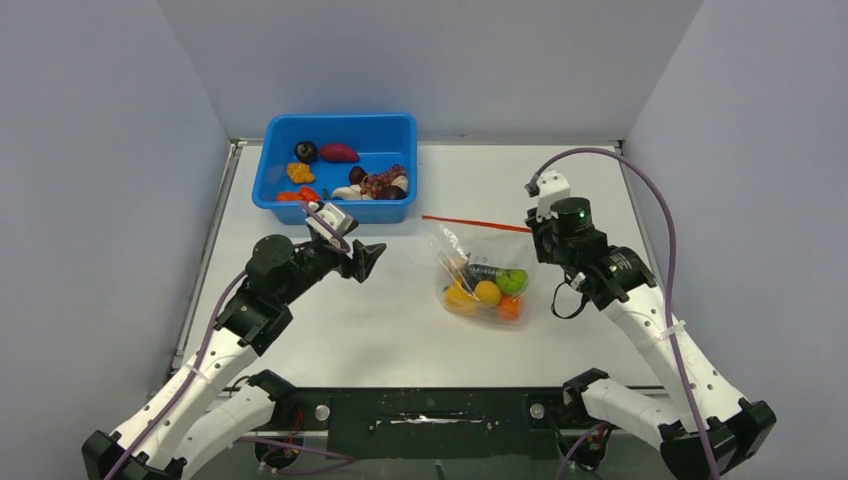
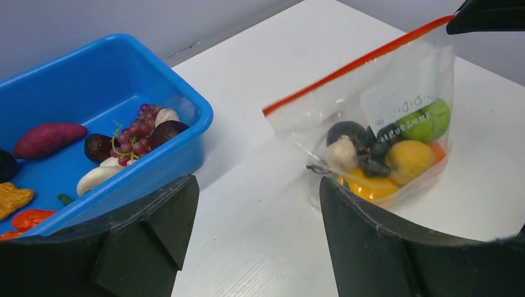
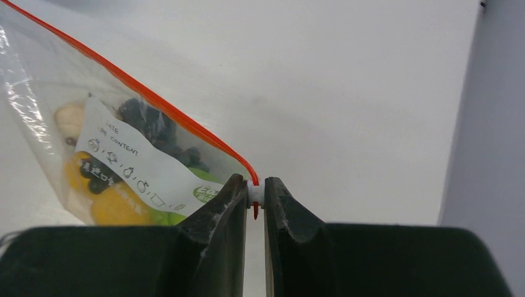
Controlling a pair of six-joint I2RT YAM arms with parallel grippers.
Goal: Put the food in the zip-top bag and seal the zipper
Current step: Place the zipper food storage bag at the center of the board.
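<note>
**Asker:** Where is the zip-top bag [image 1: 485, 275], and which way does it lie?

**Describer:** It sits between the two arms on a white surface [image 1: 390, 320]. Its zipper [image 1: 476, 223], a thin red-orange strip, is the long axis. It starts at the right jaws, stretches toward the left jaws' side and slopes down as it goes. The food [image 1: 487, 292] sags in the bottom, below the strip.

**Asker:** And the jaws?

**Describer:** The right jaws are narrow, pinching the zipper's end. The left jaws stand wide and hold nothing. The bag is ahead of them to their right, apart from them. A blue bin [image 1: 385, 150] with more toy food is ahead to their left.

**Asker:** The room?

**Describer:** Pale grey walls [image 1: 100, 150] enclose the surface on three sides.
</note>
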